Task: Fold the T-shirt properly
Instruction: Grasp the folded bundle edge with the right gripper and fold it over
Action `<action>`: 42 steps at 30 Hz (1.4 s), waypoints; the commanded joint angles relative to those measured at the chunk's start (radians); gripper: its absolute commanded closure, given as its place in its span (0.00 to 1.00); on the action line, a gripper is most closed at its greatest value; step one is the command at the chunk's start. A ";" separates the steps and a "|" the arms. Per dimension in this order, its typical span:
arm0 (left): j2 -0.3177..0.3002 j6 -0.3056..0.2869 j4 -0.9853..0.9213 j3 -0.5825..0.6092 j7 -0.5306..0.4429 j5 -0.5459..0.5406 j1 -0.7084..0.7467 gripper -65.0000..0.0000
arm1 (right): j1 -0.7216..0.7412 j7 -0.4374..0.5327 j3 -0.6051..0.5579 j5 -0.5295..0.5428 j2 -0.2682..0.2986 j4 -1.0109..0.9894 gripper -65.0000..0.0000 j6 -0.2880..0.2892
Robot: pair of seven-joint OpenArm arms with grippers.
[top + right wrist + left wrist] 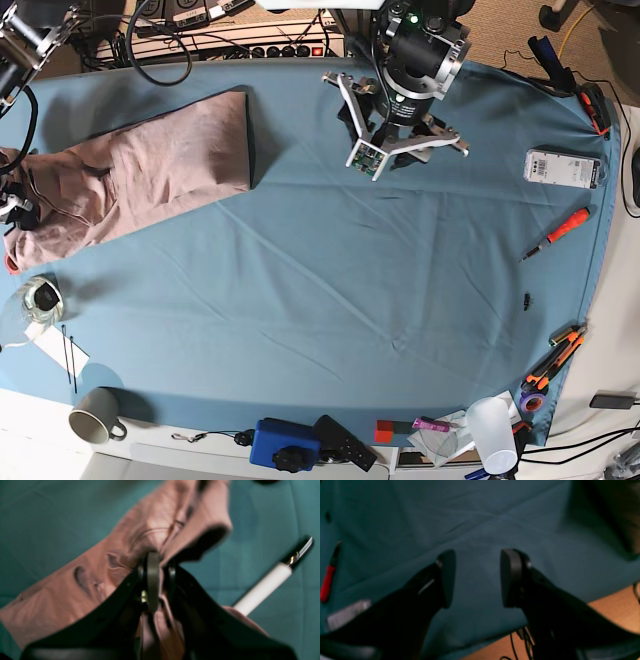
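Right gripper (160, 580) pinches T-shirt (140, 170), partly cut off; left gripper (477, 577) gapes empty

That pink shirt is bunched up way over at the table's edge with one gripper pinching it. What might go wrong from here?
The right gripper pinches only a crumpled bunch of the T-shirt, so the fabric may slip out or drag into a messier heap. The shirt lies at the edge of the blue cloth, so a pull could take part of it off the table. The left gripper is open over bare cloth, far from the shirt, so one arm alone carries it.
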 commanded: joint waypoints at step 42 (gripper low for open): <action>-0.146 0.188 0.018 -0.350 0.034 0.059 0.064 0.61 | -0.301 -0.106 -0.350 0.038 -0.365 0.698 0.90 0.003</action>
